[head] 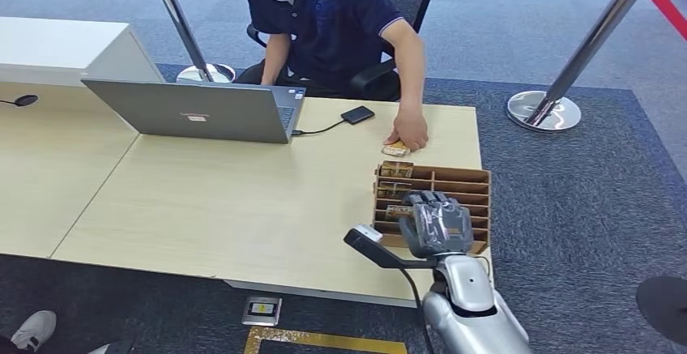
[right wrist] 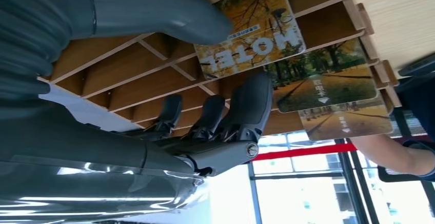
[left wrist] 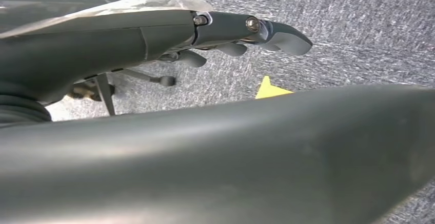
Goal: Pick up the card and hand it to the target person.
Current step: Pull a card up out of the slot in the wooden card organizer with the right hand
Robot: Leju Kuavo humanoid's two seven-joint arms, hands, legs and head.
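1 right hand (head: 435, 223) hovers spread over the slotted rack (head: 470, 182); it should pinch the nearest card (right wrist: 250, 31) squarely by its edge.

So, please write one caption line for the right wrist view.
Right hand reaches into the wooden card rack, thumb by the HOTEL card.
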